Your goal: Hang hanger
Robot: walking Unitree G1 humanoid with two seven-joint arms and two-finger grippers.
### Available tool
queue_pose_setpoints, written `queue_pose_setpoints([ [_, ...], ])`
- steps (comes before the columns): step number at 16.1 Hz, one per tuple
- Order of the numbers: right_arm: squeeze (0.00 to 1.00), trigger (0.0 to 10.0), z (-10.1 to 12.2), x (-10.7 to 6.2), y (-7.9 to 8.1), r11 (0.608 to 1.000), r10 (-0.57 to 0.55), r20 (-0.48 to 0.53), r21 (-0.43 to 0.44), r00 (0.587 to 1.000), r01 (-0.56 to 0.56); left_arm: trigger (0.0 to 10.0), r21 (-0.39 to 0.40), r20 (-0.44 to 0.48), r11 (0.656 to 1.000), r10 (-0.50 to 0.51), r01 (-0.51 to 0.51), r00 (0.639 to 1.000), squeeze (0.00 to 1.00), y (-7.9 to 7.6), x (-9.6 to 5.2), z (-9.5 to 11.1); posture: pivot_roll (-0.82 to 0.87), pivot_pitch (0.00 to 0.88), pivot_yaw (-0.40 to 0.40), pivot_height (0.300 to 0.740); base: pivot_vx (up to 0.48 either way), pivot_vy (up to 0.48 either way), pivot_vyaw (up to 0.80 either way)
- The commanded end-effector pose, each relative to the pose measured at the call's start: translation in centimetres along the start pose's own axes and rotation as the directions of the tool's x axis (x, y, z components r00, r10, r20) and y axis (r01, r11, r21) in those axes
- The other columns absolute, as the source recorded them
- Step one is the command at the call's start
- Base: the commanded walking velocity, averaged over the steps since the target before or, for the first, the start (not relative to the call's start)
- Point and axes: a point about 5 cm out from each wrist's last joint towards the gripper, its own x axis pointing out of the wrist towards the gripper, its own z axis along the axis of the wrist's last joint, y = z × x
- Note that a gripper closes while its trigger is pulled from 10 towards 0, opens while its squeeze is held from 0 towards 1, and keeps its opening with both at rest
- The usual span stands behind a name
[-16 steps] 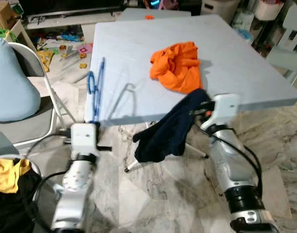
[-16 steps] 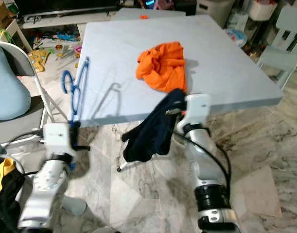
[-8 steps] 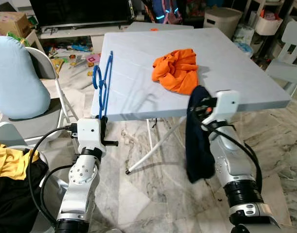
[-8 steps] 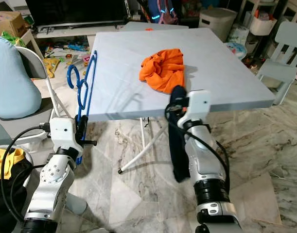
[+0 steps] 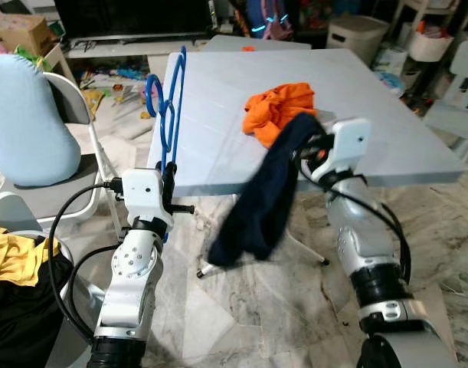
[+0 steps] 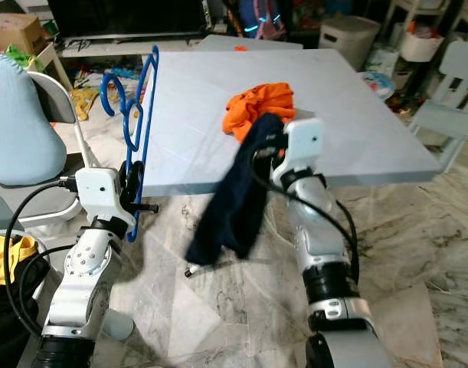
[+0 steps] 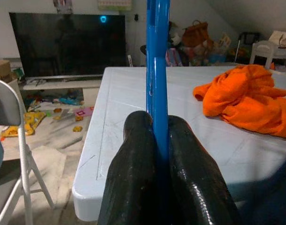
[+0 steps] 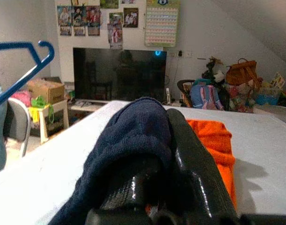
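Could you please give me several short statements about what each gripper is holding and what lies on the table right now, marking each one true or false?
1. The left gripper is shut on the blue hanger. True.
2. The right gripper holds the orange garment. False: it holds the dark navy garment, which hangs down beside the table edge.
3. The orange garment lies crumpled on the grey table. True.
4. The navy garment is already on the hanger. False: the two are apart, one in each gripper.
5. The blue hanger lies flat on the table. False: it stands upright in the left gripper, near the table's left edge.
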Motion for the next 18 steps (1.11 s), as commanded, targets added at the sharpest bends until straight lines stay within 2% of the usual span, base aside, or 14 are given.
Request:
queue_pose_setpoints([
  [1, 0.0, 10.0, 1.1, 0.5, -0.5, 1.0, -0.024, 0.046, 0.004, 0.999, 0.024, 10.0, -0.004, 0.002, 1.0, -0.006, 0.006, 1.0, 0.0, 0.0, 0.1, 0.2, 0.09, 0.014, -0.019, 0.74, 0.277, 0.0, 0.0],
  [9, 0.0, 10.0, 0.8, 0.6, 0.1, 0.999, -0.039, 0.035, 0.036, 0.999, 0.038, 10.0, -0.016, -0.024, 1.0, -0.016, 0.016, 1.0, 0.0, -0.3, -0.3, -0.1, 0.09, 0.039, -0.026, 0.74, 0.296, 0.0, 0.0],
  [18, 0.0, 10.0, 0.8, 0.2, -0.2, 0.997, -0.07, 0.037, 0.024, 0.997, 0.07, 10.0, -0.025, -0.067, 0.999, -0.038, 0.036, 0.997, 0.0, -0.9, -1.1, -0.9, 0.08, 0.083, -0.012, 0.74, 0.43, 0.0, 0.0],
])
